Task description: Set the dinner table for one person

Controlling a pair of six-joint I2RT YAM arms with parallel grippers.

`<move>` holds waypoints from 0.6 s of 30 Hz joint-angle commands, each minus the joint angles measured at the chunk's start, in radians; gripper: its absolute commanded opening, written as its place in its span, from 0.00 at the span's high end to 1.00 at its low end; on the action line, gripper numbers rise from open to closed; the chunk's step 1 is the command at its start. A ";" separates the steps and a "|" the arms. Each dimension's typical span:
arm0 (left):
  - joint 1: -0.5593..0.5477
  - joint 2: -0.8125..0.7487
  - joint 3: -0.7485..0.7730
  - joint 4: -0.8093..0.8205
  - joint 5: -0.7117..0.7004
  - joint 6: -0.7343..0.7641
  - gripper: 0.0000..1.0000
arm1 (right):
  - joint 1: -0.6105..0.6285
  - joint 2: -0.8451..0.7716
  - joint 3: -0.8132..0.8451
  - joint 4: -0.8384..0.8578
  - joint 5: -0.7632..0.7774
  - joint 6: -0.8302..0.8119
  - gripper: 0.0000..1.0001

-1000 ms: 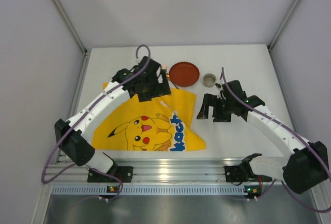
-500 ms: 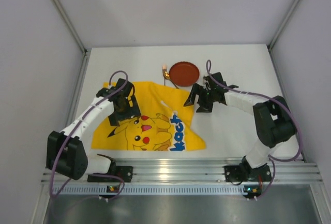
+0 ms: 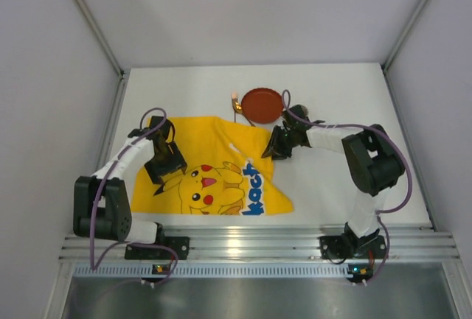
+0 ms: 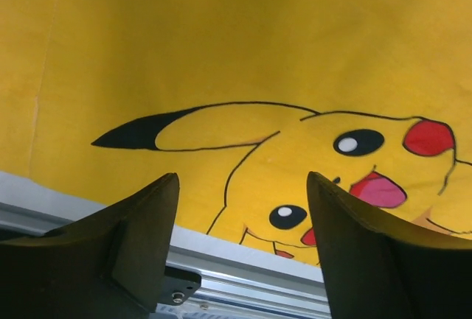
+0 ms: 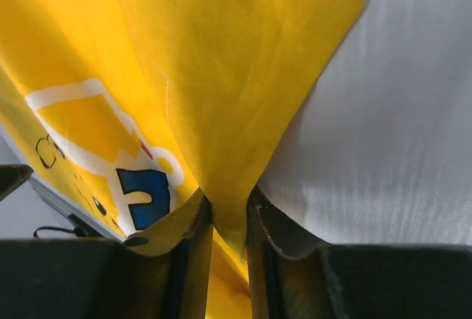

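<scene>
The dinner table (image 3: 354,179) is a white top with a yellow Pikachu-print mat (image 3: 214,142) lying on its near left half. My right gripper (image 3: 273,149) is at the mat's right edge. In the right wrist view it (image 5: 228,212) is shut on a raised fold of the mat (image 5: 221,61), with bare table (image 5: 391,127) to the right. My left gripper (image 3: 164,166) hovers over the mat's left part. In the left wrist view it (image 4: 243,194) stands open above the Pikachu face (image 4: 346,149), with nothing between its fingers (image 4: 147,216).
A red-brown plate (image 3: 262,104) sits at the back centre, just beyond the mat. A small gold utensil (image 3: 236,103) lies to its left. The aluminium rail (image 3: 243,244) runs along the near edge and shows as rail (image 4: 243,267) past the mat. Grey walls enclose the table.
The left arm swung from the mat's far edge to its left part. The right gripper moved left to the mat's right edge and shut on a fold. The mat still lies much as before.
</scene>
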 commanded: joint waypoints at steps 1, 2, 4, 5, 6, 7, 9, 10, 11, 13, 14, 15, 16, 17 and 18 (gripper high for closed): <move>0.016 0.081 -0.027 0.083 0.068 0.008 0.27 | -0.003 -0.034 0.055 -0.044 0.069 -0.038 0.79; 0.016 0.106 -0.033 0.103 0.071 0.010 0.29 | -0.010 -0.051 0.058 -0.074 0.088 -0.053 0.81; 0.018 0.196 -0.018 0.111 0.104 0.022 0.34 | -0.046 -0.111 0.067 -0.169 0.155 -0.108 0.87; 0.018 0.242 -0.010 0.112 0.112 0.021 0.35 | -0.084 -0.156 0.073 -0.200 0.177 -0.130 0.88; 0.018 0.258 -0.009 0.112 0.117 0.016 0.35 | -0.106 -0.177 0.078 -0.231 0.219 -0.163 0.89; 0.018 0.264 -0.010 0.109 0.121 0.008 0.35 | -0.132 -0.193 0.081 -0.286 0.232 -0.180 0.91; 0.018 0.273 -0.017 0.100 0.129 -0.009 0.34 | -0.204 -0.226 0.099 -0.326 0.240 -0.231 0.92; 0.018 0.273 -0.018 0.095 0.129 -0.012 0.34 | -0.223 -0.230 0.108 -0.364 0.246 -0.246 0.93; 0.018 0.272 -0.021 0.092 0.135 -0.015 0.34 | -0.247 -0.232 0.127 -0.377 0.249 -0.265 0.93; 0.016 0.270 -0.024 0.091 0.149 -0.016 0.34 | -0.257 -0.223 0.144 -0.400 0.261 -0.309 0.86; 0.016 0.269 -0.026 0.091 0.170 -0.019 0.34 | -0.258 -0.217 0.159 -0.401 0.264 -0.325 0.81; 0.012 0.264 -0.032 0.091 0.184 -0.028 0.34 | -0.258 -0.201 0.165 -0.406 0.267 -0.341 0.62; 0.012 0.261 -0.032 0.091 0.201 -0.033 0.34 | -0.258 -0.192 0.170 -0.411 0.270 -0.346 0.62; 0.000 0.250 -0.038 0.081 0.213 -0.039 0.34 | -0.258 -0.183 0.182 -0.420 0.273 -0.349 0.32; -0.011 0.243 -0.040 0.072 0.245 -0.058 0.34 | -0.258 -0.168 0.190 -0.433 0.292 -0.354 0.12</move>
